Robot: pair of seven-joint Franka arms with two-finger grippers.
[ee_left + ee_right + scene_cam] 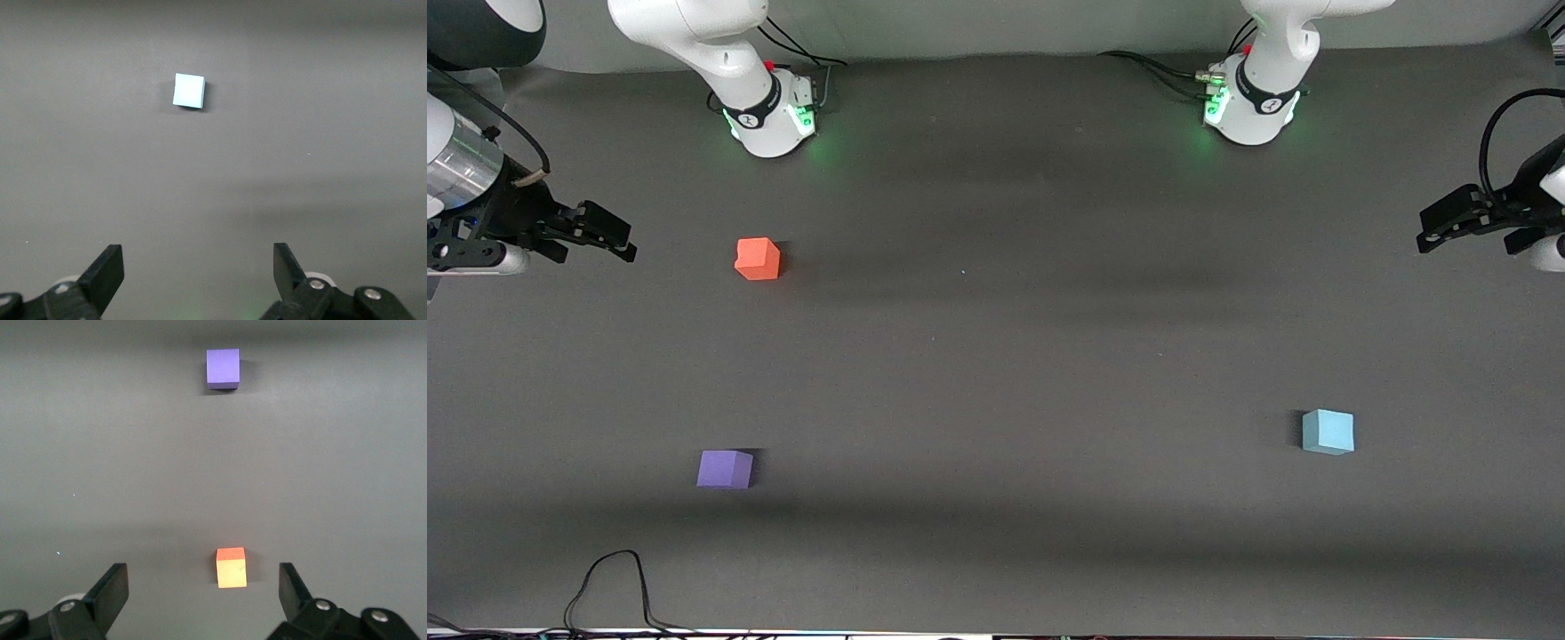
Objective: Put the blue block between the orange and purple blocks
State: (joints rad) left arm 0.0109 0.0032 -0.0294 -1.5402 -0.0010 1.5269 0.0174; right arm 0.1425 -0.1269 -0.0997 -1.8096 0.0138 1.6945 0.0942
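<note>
We see the left gripper (1436,233) up in the air at the left arm's end of the table (1014,356), fingers spread wide with nothing between them. The right gripper (618,236) hangs at the right arm's end, equally wide and empty. The blue block (1328,432) sits alone on the table toward the left arm's end, well apart from the others. The orange block (758,259) and the purple block (725,468) lie toward the right arm's end, the purple one nearer the front camera.

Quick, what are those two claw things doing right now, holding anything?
Left gripper: jaws open, holding nothing, up at the left arm's end.
Right gripper: jaws open, holding nothing, near the orange block.
</note>
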